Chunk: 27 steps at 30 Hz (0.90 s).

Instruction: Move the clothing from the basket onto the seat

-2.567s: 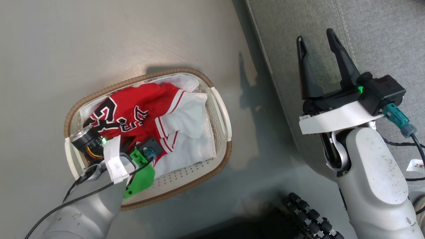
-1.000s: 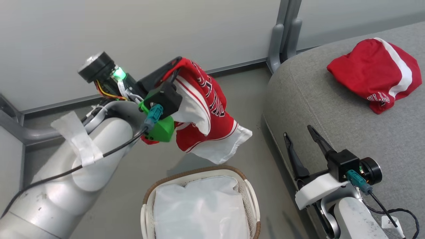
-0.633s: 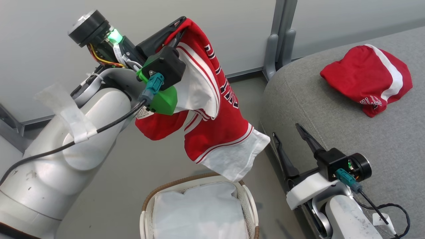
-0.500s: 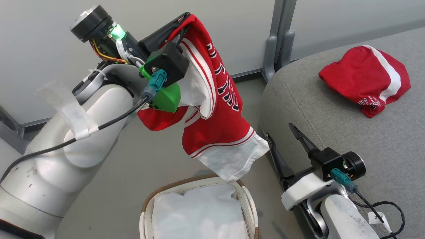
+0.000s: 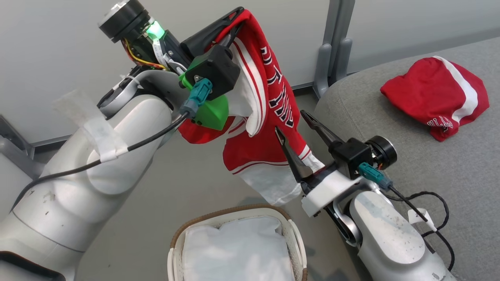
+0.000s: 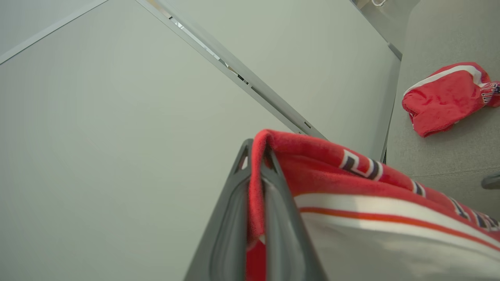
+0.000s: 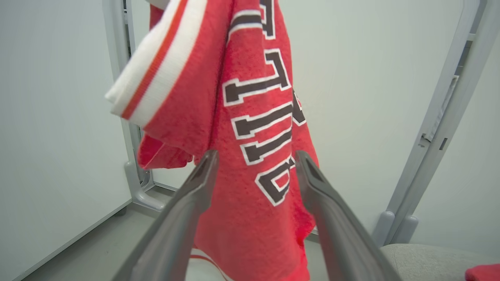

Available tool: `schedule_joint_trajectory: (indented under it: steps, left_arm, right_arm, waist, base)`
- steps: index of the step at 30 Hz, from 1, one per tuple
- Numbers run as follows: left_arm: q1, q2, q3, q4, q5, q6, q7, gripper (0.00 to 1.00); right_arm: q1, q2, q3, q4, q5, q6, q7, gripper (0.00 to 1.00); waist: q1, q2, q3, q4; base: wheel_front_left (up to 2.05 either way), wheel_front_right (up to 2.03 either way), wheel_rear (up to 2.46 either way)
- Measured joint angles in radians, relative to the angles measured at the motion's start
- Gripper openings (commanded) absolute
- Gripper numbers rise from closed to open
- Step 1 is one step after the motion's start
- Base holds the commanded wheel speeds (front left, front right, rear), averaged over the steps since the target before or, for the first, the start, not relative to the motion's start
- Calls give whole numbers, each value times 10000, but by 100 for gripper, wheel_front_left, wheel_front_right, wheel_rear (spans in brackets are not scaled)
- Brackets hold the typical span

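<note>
left end effector (image 5: 236, 11) clenched on red jersey (image 5: 256, 151) (hanging), right end effector (image 5: 290, 121) spread open, empty

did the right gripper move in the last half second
Yes: against the basket rim, the right gripper has risen up-left, to the hanging jersey.

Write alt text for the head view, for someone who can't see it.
The left tool, raised high, is shut on a red and white jersey hanging in the air near the basket. The open right tool points at the hanging cloth, and another red garment lies on the grey seat.
</note>
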Motion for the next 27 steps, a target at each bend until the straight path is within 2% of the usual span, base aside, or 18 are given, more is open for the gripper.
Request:
schedule_joint_trajectory:
  steps: [8, 18, 23, 24, 25, 26, 27]
  left_arm:
    - [-12, -314, -232, -56, -90, 15, 4, 0]
    - [-11, -533, -639, -775, -343, 12, 46, 0]
    - [4, -589, -769, -1183, -516, 12, 98, 0]
    - [15, -591, -782, -1237, -550, 12, 107, 0]
    - [38, -589, -780, -1285, -612, 12, 138, 0]
    - [77, -577, -777, -1308, -644, 12, 150, 0]
    - [160, -558, -775, -1313, -696, 15, 178, 0]
  right_arm:
    - [-591, 0, 299, 518, 447, 0, 0, 100]
    - [-1169, -2, -79, 1369, 19, 0, 0, 100]
    - [-1675, -4, 40, 1944, 77, 0, 0, 100]
    - [-1776, -4, 84, 2048, 111, 0, 2, 80]
    - [-1883, -4, 128, 2115, 138, 0, 0, 35]
    - [-1961, -4, 155, 2150, 173, 0, 2, 27]
    - [-2032, -4, 176, 2169, 201, 0, 0, 13]
  waist:
    - [0, 0, -38, 184]
    - [0, 0, -75, 340]
    - [0, 0, -60, 424]
    - [1, 0, -58, 442]
    - [0, 0, -52, 457]
    - [0, 0, -45, 468]
    - [0, 0, -35, 479]
  base:
    - [0, 0, 0]
    - [0, 0, 0]
    - [0, 0, 0]
    - [0, 0, 0]
    - [0, 0, 0]
    - [0, 0, 0]
    - [0, 0, 0]
